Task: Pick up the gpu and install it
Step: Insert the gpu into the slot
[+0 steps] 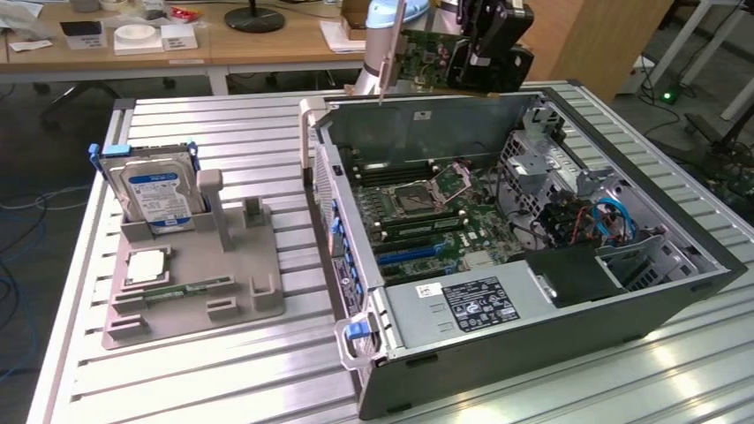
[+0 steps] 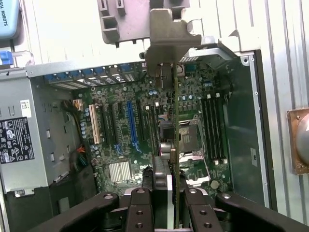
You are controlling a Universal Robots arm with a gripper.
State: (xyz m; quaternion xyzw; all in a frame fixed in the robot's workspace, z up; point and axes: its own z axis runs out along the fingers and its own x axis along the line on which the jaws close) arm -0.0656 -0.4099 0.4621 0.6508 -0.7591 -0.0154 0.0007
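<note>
Got the gpu (image 1: 426, 57) pinched between the fingers of the gripper (image 1: 471, 71), clamped tight on the card, so definitely not wide open. Hangs up in the air over the far wall of the open pc case (image 1: 412, 132), clear of it, not seated in anything.

Looks like a flat green board in the exterior view, dotted with small dark chips, standing on edge. Has a long silvery bracket (image 1: 383, 53) on the end toward the exterior view's left, running top to bottom.

Seen edge-on from the wrist: just a thin line of gpu (image 2: 175, 96) stretching away from the gripper (image 2: 169, 195), ending in the grey bracket (image 2: 166, 38) with a bent tab. Sits over the motherboard (image 2: 120, 145), roughly between the blue slot (image 2: 130, 123) and the cpu socket (image 2: 190, 137), not touching either.

Also spotted over on the exterior view's left, on the slatted table (image 1: 212, 371): a grey holder (image 1: 253, 305) with the hard drive (image 1: 159, 194) standing in it and a small green memory stick (image 1: 189, 289) standing on its long edge.
</note>
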